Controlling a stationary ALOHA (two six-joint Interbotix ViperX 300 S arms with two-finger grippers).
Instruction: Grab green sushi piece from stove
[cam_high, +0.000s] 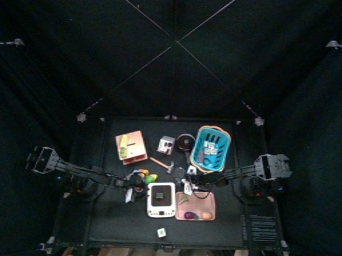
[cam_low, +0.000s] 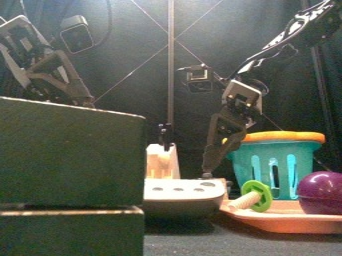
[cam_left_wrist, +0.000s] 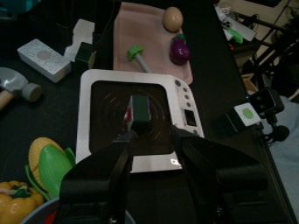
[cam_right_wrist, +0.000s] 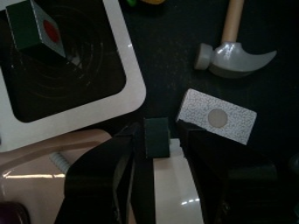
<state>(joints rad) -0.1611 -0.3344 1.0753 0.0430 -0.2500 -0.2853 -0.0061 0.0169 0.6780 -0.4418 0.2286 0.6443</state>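
One green sushi piece (cam_left_wrist: 140, 108) is sitting on the white stove (cam_left_wrist: 103, 140), toward its centre. At nine o'clock the left gripper (cam_left_wrist: 138, 150) is hovering over the stove, fingers released; at three o'clock the right gripper (cam_right_wrist: 156, 144) is open around a small dark green piece (cam_right_wrist: 156, 136) beside the hammer (cam_right_wrist: 233, 54).

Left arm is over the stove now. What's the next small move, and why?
Probably ease the left gripper down and forward until its open jaws straddle the green sushi piece, then close. The piece sits on the stove's black burner just ahead of the jaw tips, not yet between them.
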